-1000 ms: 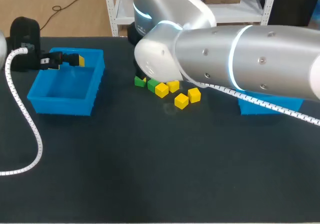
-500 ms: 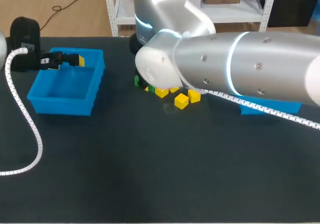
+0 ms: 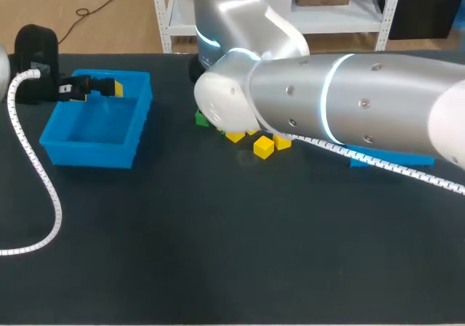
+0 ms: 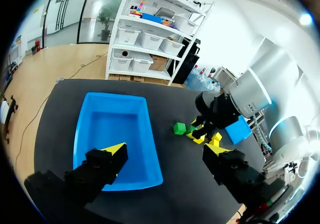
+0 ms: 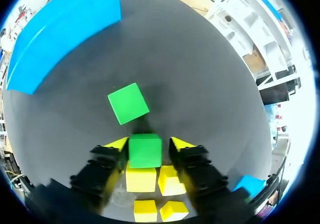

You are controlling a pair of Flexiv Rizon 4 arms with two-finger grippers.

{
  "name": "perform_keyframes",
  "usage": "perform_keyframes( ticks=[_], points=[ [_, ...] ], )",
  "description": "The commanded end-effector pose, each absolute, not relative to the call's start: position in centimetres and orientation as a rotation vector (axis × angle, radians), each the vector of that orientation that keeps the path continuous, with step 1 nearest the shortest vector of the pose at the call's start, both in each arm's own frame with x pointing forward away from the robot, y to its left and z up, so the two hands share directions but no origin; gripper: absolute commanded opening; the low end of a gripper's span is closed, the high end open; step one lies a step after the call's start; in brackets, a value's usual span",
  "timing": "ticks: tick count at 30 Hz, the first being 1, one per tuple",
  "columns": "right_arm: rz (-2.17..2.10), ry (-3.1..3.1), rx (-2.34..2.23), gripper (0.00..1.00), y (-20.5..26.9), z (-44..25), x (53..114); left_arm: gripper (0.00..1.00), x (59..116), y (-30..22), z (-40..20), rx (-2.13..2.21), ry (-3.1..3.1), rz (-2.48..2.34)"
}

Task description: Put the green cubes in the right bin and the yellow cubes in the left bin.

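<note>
A green cube (image 5: 145, 151) rests on the black table between the yellow tips of my right gripper (image 5: 145, 144), which is closing on it. A second green cube (image 5: 128, 103) (image 3: 201, 119) lies just ahead of it. Several yellow cubes (image 5: 140, 179) (image 3: 264, 147) cluster under and behind the fingers. In the head view my right arm hides that gripper and part of the pile. My left gripper (image 4: 165, 154) (image 3: 102, 88) hangs open and empty over the blue left bin (image 4: 150, 149) (image 3: 91, 155). The blue right bin (image 3: 392, 157) shows partly under my right arm.
My right arm's thick grey links (image 3: 327, 101) span the table's right half above the right bin. A white ribbed cable (image 3: 36, 173) trails from my left arm across the table's left side. The left bin's floor (image 4: 112, 129) looks bare.
My right arm has sunk onto the cube pile, hiding more of the cubes, and its fingers have drawn in around a green cube. My left arm has stayed still.
</note>
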State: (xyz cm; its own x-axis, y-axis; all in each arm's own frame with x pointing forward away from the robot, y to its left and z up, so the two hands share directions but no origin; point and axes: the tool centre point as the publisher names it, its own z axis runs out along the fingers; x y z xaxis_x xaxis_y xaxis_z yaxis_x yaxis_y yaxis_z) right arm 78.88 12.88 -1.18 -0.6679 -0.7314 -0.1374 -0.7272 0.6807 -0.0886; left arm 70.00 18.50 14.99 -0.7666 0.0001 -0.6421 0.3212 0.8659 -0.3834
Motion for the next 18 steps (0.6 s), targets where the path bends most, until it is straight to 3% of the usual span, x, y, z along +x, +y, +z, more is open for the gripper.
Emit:
perform_keyframes(
  ticks=[1,9,18],
  points=[
    [-0.026,2.732,-1.204,0.00,13.1,-1.1,79.1,1.00,70.0,18.5,15.0,0.231,2.374,-0.636],
    [-0.034,2.623,-1.048,0.00,12.0,4.1,79.9,1.00,70.0,18.5,15.0,0.231,2.374,-0.636],
    [-0.042,2.543,-0.680,0.00,4.7,11.6,81.1,1.00,70.0,18.5,15.0,0.231,2.374,-0.636]
  ],
)
